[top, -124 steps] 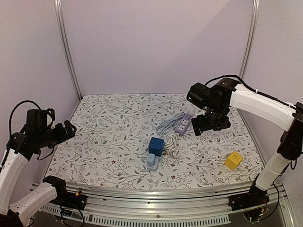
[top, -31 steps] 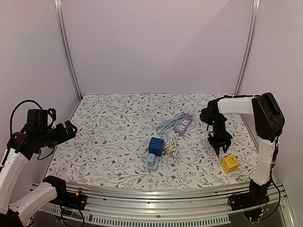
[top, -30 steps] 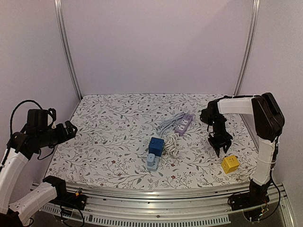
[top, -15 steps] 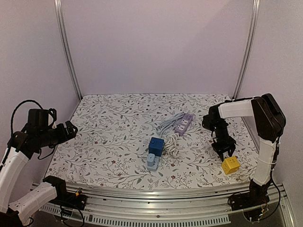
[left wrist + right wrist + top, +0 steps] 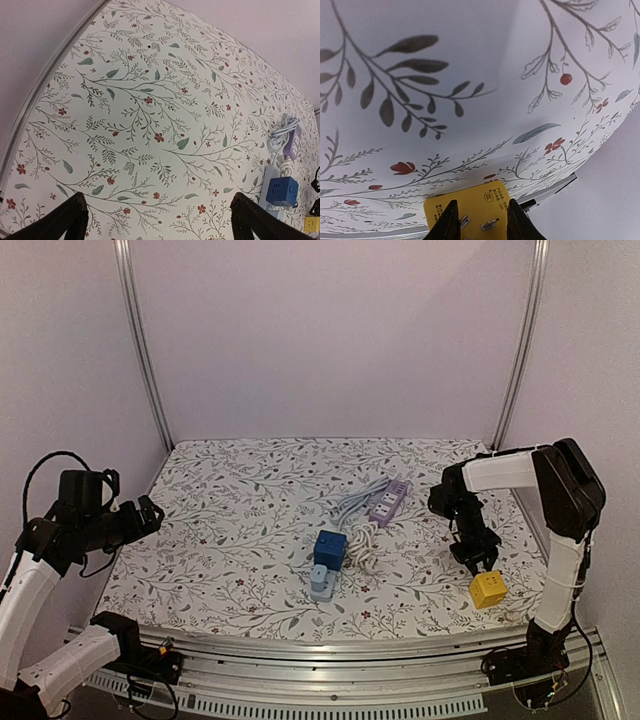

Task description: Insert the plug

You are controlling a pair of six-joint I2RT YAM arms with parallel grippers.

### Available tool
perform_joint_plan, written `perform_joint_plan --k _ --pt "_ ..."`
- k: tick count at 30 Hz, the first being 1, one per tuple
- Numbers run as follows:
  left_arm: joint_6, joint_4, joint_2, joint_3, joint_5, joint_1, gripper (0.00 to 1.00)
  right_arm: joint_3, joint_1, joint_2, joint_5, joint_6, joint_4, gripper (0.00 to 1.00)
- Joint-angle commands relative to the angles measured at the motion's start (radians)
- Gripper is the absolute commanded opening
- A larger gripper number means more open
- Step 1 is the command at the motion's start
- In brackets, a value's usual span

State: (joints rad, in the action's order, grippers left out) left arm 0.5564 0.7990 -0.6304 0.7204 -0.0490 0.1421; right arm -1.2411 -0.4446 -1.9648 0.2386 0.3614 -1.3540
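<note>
The yellow cube plug [image 5: 489, 590] lies at the near right of the floral mat, prongs up. My right gripper [image 5: 478, 562] points down at its far edge. In the right wrist view the plug [image 5: 435, 212] fills the bottom edge, and the right gripper [image 5: 481, 202] is narrowly open over its top face, the two metal prongs between the fingers with a gap beside the right prong. A blue cube socket [image 5: 329, 548] sits on a pale blue strip [image 5: 321, 585] at mid-table. My left gripper [image 5: 148, 512] hangs wide open and empty, high at the far left.
A purple power strip [image 5: 388, 502] with a coiled white cord [image 5: 362, 540] lies behind the blue socket. The mat's right edge and metal rail [image 5: 555, 187] run close beside the plug. The left wrist view shows bare floral mat [image 5: 150, 110] between the left gripper's [image 5: 157, 200] fingers.
My right gripper has come down and toward the near edge onto the yellow plug, and its jaws have narrowed around the prongs. The left arm has not moved.
</note>
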Motion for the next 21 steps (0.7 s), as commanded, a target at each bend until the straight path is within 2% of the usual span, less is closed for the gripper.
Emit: perform_joint_plan --k 1,9,13,21 --pt "-0.008 0.007 0.004 -0.004 0.002 -0.003 1.00 0.004 0.006 0.034 0.027 0.006 -0.079 0.26" --pt "-0.003 0.006 0.009 -0.004 0.003 -0.003 1.00 -0.046 0.004 0.019 0.024 -0.005 -0.102 0.14" --pt "-0.001 0.006 0.009 -0.004 0.003 -0.003 1.00 -0.105 -0.014 -0.004 0.003 -0.002 -0.116 0.12" --pt "0.003 0.005 0.003 -0.004 0.004 -0.003 1.00 -0.396 -0.131 -0.145 -0.064 0.002 -0.149 0.11"
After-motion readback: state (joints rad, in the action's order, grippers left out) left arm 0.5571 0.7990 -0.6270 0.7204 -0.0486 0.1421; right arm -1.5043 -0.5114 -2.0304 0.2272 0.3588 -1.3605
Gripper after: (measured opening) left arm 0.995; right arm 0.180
